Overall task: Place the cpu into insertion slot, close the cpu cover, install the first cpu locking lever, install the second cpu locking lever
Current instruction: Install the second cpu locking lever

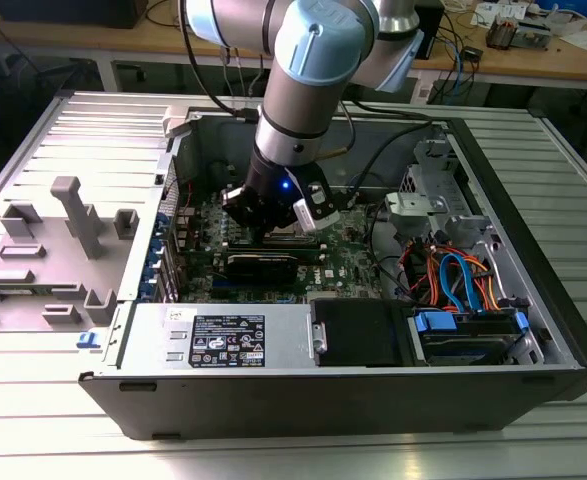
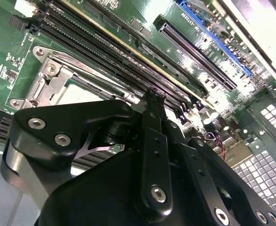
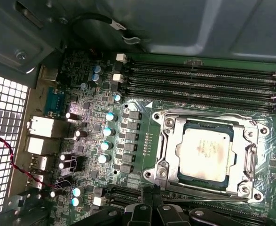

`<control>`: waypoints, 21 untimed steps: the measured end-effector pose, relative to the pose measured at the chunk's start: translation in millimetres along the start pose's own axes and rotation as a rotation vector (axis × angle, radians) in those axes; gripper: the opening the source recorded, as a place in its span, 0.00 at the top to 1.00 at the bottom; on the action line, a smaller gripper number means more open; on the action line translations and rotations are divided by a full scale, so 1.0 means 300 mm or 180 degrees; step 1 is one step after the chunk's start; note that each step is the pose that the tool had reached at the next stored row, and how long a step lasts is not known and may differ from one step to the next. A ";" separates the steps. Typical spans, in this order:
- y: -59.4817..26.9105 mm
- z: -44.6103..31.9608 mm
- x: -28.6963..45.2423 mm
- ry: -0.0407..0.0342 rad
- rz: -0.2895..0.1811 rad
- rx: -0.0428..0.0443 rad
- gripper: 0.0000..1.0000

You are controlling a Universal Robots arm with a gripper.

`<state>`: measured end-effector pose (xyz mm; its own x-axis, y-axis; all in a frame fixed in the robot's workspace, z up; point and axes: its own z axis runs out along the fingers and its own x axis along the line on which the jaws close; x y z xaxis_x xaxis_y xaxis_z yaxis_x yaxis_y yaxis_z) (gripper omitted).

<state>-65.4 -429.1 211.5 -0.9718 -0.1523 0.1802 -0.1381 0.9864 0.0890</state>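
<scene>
Cpu (image 3: 205, 153) seated under closed cpu cover (image 3: 250, 162), pincer (image 3: 153, 202) alongside.

Bright, even light on the exterior view, and the ribbed counter (image 1: 33, 440) washes pale up front. Inside the case (image 1: 353, 400) it's dimmer under the arm's shadow. In the second wrist view, glare whitens the board (image 2: 6, 52), and the near black linkage blurs. In the first wrist view, the cpu (image 3: 205, 153) shines softly.

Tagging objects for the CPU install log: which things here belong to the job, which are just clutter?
Job: cpu, seated in insertion slot; cpu cover down over it; gripper beside the socket.

Clutter: memory slots; capacitors; drive cables; grey fixtures.
</scene>
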 end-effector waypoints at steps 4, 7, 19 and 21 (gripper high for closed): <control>0.000 -0.002 0.000 0.0002 0.0003 0.0015 0.89; -0.001 -0.002 0.001 0.0002 0.0004 0.0019 0.89; -0.002 0.020 0.003 -0.0019 -0.0013 -0.0061 0.89; -0.001 0.022 0.003 -0.0021 -0.0016 -0.0079 0.89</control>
<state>-67.5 -429.2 205.2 -0.9723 -0.1567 0.1732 -0.1382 0.9838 0.1142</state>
